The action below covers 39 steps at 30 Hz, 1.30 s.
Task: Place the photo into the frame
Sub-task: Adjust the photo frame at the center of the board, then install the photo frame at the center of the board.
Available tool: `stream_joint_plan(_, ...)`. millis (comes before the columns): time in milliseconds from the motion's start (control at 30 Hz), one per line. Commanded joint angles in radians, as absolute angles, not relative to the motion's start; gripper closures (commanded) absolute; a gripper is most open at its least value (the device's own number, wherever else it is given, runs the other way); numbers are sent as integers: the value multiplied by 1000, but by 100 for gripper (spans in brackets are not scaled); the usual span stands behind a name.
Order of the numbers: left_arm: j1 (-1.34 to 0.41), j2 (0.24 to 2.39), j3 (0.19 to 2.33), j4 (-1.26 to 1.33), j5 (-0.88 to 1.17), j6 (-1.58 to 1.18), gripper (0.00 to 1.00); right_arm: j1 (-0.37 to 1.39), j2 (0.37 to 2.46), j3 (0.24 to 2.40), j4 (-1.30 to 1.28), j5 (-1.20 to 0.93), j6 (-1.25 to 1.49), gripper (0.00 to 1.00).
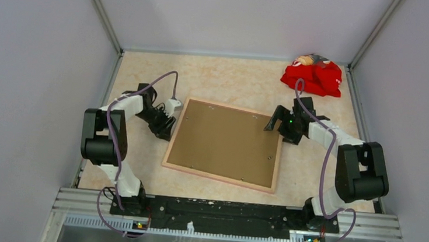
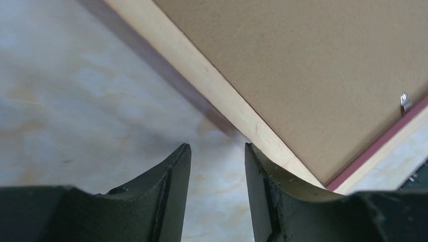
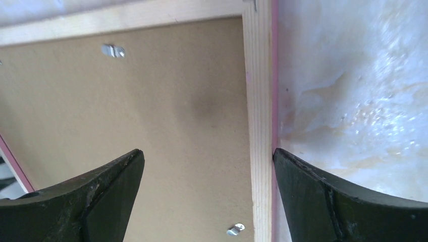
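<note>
The frame lies face down in the middle of the surface, with the brown board in its back. I cannot see the photo. I think the step now is to take the frame by its sides. Both sides should be gripped softly and evenly so it does not tip. The left gripper is half open and holds nothing, and the frame's left edge is just to its right. The right gripper is wide open and empty, with the frame's right edge between its fingers.
</note>
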State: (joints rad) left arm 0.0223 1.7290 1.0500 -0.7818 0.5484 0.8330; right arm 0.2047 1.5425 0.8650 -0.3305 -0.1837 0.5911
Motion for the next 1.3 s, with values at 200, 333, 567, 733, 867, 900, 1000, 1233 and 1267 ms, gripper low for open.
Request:
stream_joint_plan(200,81,1794,1295,-1041,738,851,43,253,1477,1085,-392,-138,559,1)
stream_joint_plan(333,77,1870,1347,-1030,842,794,41,380,1519,1095,-294,-195,617,1)
stream_joint_plan(567,76,1989,1361,-953,892,683,46,567,1668,1137,-47,-283,757,5)
stream_joint_plan(733,75,2015,1361,-914,899,638,57,652,1804,1245,44,-304,824,7)
stream_joint_plan(867,77,2033,1355,-887,879,614,66,713,1935,1372,43,-320,843,11)
stream_joint_plan(900,77,2036,1351,-882,875,612,69,727,1965,1402,44,-329,852,12)
stream_joint_plan(1000,78,2042,1335,-864,867,608,74,748,2046,1460,76,-347,889,16)
stream_joint_plan(1233,84,2058,1317,-838,862,594,79,771,2161,1526,120,-368,943,22)
stream_joint_plan(1267,84,2056,1313,-836,861,594,79,775,2169,1533,118,-366,942,22)
